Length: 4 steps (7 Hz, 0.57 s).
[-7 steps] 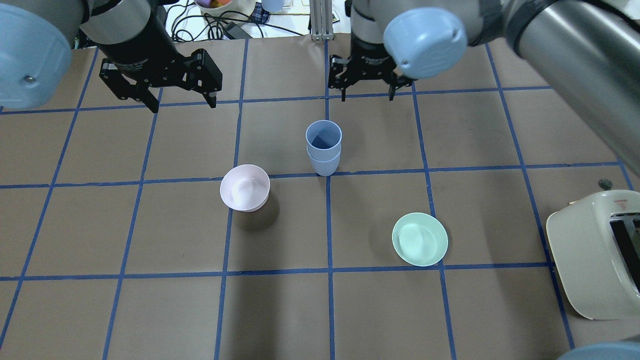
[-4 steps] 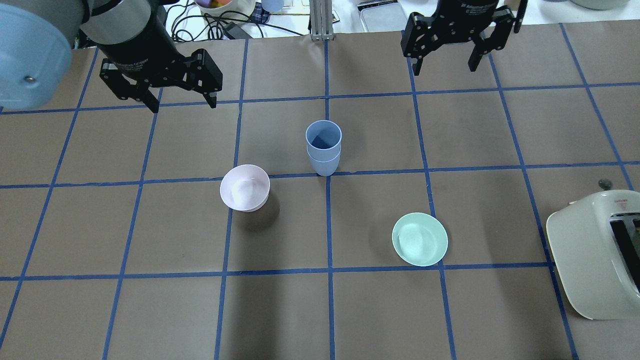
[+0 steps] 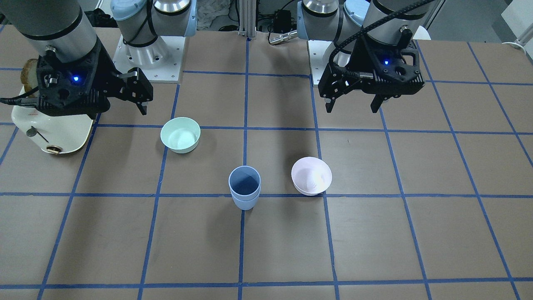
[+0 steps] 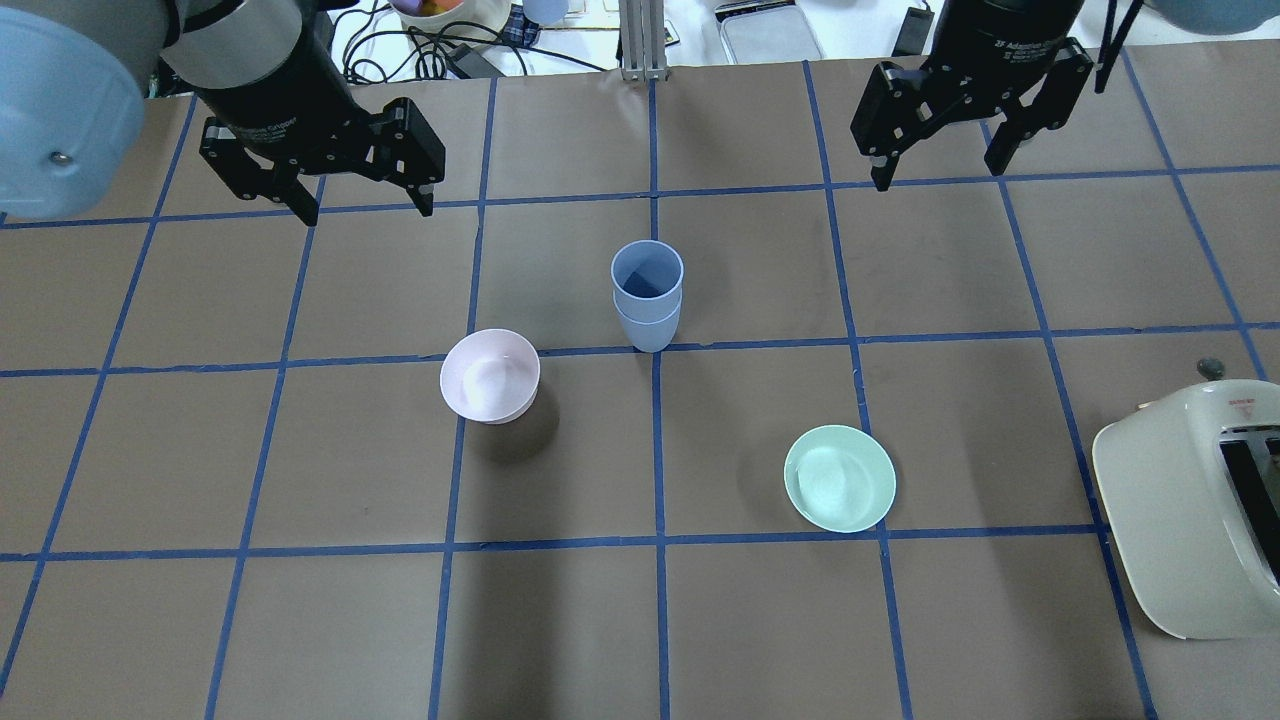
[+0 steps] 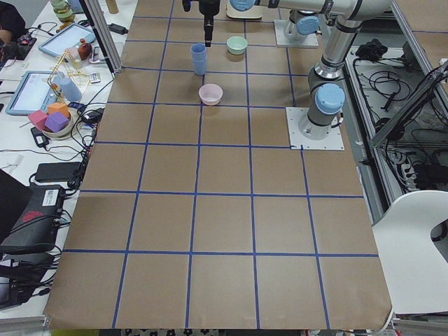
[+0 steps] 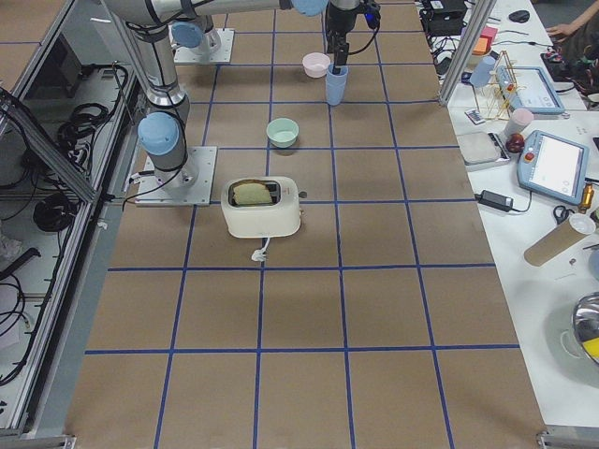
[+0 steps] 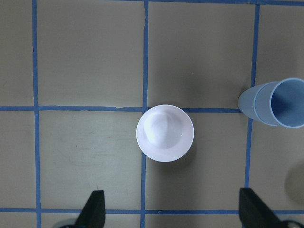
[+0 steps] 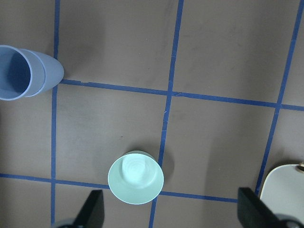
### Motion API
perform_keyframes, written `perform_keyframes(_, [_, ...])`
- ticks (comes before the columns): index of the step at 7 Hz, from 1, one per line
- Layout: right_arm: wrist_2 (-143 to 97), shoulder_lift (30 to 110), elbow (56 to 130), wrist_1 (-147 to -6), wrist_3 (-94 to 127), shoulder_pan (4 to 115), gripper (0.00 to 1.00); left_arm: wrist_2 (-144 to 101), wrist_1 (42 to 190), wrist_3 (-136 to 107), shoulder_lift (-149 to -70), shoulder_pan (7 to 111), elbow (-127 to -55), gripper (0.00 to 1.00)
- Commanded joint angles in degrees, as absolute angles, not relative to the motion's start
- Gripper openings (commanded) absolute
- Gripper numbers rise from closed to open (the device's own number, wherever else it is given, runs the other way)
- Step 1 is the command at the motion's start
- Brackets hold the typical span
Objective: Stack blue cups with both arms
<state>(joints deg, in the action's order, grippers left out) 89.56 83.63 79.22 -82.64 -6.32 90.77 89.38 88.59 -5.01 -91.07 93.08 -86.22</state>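
The two blue cups point(image 4: 647, 300) stand nested one inside the other, upright on a blue tape line at the table's middle; they also show in the front view point(image 3: 244, 187). My left gripper point(image 4: 366, 208) is open and empty, raised above the table at the far left of the cups. In its wrist view the cups point(image 7: 275, 102) are at the right edge. My right gripper point(image 4: 938, 174) is open and empty, raised at the far right. In its wrist view the cups point(image 8: 23, 71) are at the upper left.
A pale pink bowl point(image 4: 489, 375) sits just left of the cups, nearer the robot. A mint-green bowl point(image 4: 839, 478) sits to the near right. A cream toaster point(image 4: 1190, 510) stands at the right edge. Clutter and cables lie beyond the table's far edge.
My right arm has swung from just behind the cups out to the far right, still open. The left arm and the nested cups have not moved.
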Motion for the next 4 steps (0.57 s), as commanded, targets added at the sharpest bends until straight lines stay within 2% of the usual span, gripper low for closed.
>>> perform_keyframes(1, [89.39, 84.81, 81.03, -85.16, -6.24, 90.88, 1.00, 89.38, 88.59, -5.01, -91.05, 93.08, -86.22, 1.00])
perform_keyframes(4, [89.47, 84.46, 81.04, -86.75, -5.36, 90.88, 1.00, 89.38, 88.59, -5.01, -91.05, 93.08, -86.22, 1.00])
